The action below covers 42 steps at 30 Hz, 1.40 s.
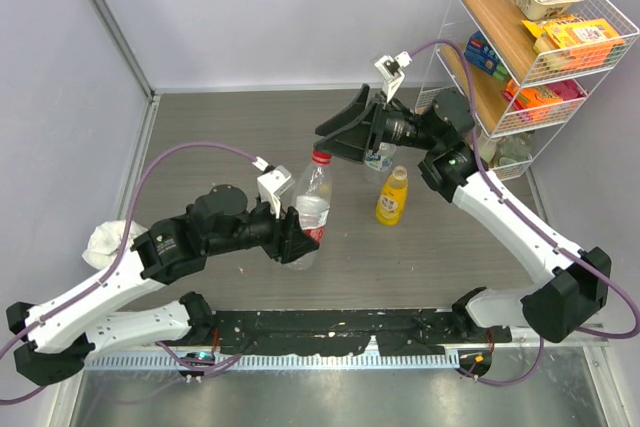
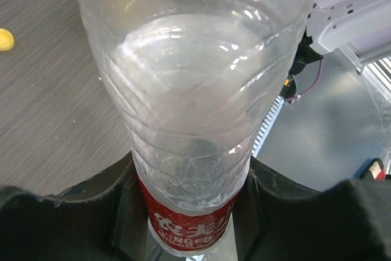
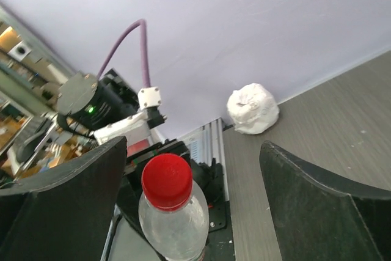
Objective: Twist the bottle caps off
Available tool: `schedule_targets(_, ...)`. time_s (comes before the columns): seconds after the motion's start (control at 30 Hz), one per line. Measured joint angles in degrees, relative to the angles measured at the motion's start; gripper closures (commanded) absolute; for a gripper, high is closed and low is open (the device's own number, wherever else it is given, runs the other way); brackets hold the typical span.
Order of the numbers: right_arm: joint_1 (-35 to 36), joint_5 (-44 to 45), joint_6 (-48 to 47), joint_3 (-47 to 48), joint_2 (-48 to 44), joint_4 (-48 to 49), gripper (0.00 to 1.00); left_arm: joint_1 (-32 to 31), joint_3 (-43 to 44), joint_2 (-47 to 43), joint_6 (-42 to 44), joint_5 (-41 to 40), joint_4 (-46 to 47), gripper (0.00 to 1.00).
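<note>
Held red-label bottle (image 2: 195, 90) clenched in left tool (image 2: 192, 215); needed wide-open right tool (image 3: 192, 175) centred around red cap (image 3: 167, 180) before squeezing.

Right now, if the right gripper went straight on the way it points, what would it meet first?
Likely the red cap on the bottle held by the left gripper, though depth is unclear.

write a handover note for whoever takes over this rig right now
Left gripper: shut on the red-label bottle, upright.
Right gripper: open, straddling the red cap without touching.
Yellow bottle and blue-label bottle stand farther right.
Done: a yellow cap seems to lie loose on the table.
Left: red cap is on; blue-label cap hidden, check.
</note>
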Motion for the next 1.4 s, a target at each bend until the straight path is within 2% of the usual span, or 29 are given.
schedule_targets(0.23,0.00,11.74,-8.33,4.92,-2.43,-15.85,0.01,0.00,0.00,1.33,0.70,-6.36,-1.73,0.99)
schedule_targets(0.53,0.00,26.93,-11.43,10.10,-1.99,-31.85,0.02,0.00,1.38,8.72,-0.42,-18.23,-8.00,1.00)
schedule_targets(0.9,3.85,41.22,-10.27,10.19,0.76,-39.43,0.06,0.00,8.11,19.39,-2.49,-28.92,-13.29,1.00)
schedule_targets(1.2,7.41,44.15,-10.08,10.51,6.38,-42.97,0.27,0.00,8.68,22.03,-2.60,-30.14,-14.32,1.00)
schedule_targets(1.27,7.54,44.59,-9.92,10.51,6.51,-43.71,0.35,0.00,8.70,22.03,-2.60,-30.25,-14.34,1.00)
schedule_targets(1.4,7.54,44.74,-9.57,10.51,6.51,-43.56,0.57,0.00,8.70,22.03,-2.62,-30.27,-14.34,1.00)
